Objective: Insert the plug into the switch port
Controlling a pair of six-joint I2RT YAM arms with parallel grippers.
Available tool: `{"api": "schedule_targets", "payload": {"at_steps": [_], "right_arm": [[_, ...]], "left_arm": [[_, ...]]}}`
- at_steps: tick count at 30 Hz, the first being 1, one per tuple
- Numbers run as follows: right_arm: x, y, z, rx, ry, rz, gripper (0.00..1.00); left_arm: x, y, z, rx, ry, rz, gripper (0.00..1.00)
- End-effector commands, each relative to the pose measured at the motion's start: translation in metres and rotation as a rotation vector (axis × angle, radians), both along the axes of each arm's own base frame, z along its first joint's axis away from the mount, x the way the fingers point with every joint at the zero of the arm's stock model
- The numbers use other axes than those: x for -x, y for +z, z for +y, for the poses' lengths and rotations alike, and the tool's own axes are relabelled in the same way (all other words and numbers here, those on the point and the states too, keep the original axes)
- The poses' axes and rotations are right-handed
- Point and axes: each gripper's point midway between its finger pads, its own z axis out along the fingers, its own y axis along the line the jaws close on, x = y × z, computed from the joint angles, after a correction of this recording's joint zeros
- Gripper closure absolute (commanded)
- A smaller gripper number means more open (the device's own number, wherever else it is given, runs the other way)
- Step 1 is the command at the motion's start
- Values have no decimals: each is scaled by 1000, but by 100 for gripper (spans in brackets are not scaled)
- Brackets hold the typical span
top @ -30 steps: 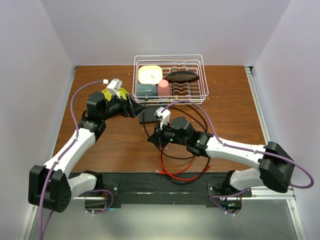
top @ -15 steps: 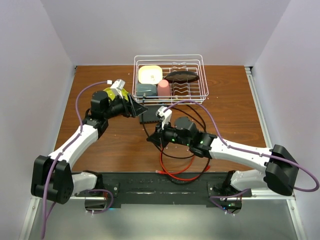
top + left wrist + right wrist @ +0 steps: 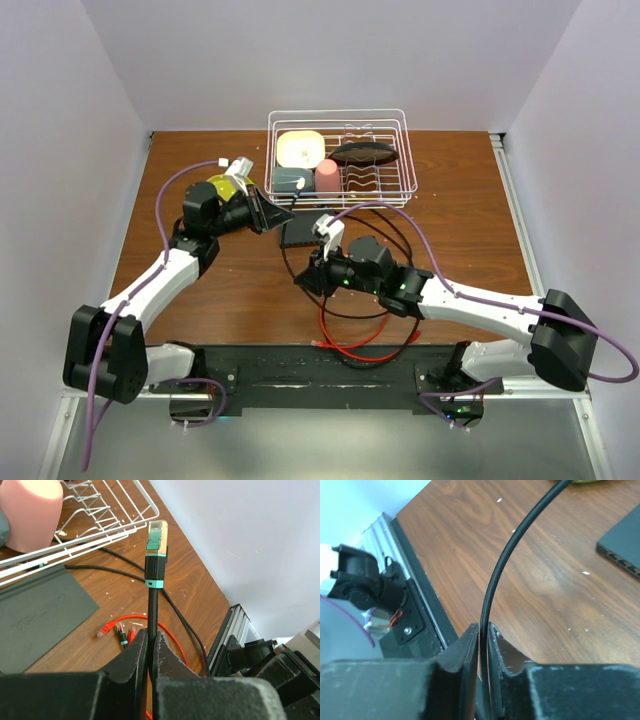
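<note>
Since the earlier frame, the left gripper (image 3: 151, 634) has closed and its arm has shifted slightly toward the frame centre. In the left wrist view it is clamped on the thin black cable (image 3: 151, 600) just below the clear-tipped black plug with teal bands (image 3: 156, 542), which stands upright above the fingers. The flat matte-black switch box (image 3: 298, 233) lies on the brown wooden surface (image 3: 450, 220) at the centre of the top view, just below the white wire rack (image 3: 340, 113). The right gripper (image 3: 483, 627) closely flanks a black cable section (image 3: 506, 555); whether it is clamping cannot be told.

Left end effector (image 3: 150, 639) pinches the cable (image 3: 152, 605); plug (image 3: 156, 555) upright above.
</note>
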Motion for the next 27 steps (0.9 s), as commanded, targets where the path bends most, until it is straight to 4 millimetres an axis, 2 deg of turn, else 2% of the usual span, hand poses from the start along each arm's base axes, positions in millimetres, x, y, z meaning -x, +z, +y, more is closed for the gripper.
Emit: {"api": "schedule_targets", "payload": {"at_steps": [1, 3, 4, 8, 14, 16, 21, 27], "right_arm": [[-8, 41, 0, -126, -69, -38, 64], [-8, 53, 0, -175, -81, -35, 56], [-8, 59, -1, -193, -85, -39, 47], [-15, 96, -11, -324, -160, -67, 34], [-39, 138, -32, -505, -346, -79, 32], [-44, 150, -33, -551, -361, -84, 32], [-59, 157, -25, -579, -385, -86, 34], [-65, 184, -11, -658, -314, -131, 35]], "left_arm": [[11, 29, -3, 41, -53, -124, 100], [13, 29, -2, 44, -47, -137, 100], [15, 37, -2, 60, -44, -169, 100], [23, 49, -2, 72, -69, -215, 100], [35, 76, 2, 119, -50, -306, 100], [40, 84, 4, 129, -49, -336, 100], [53, 97, 6, 150, -55, -391, 100], [57, 102, 7, 136, -59, -415, 100]]}}
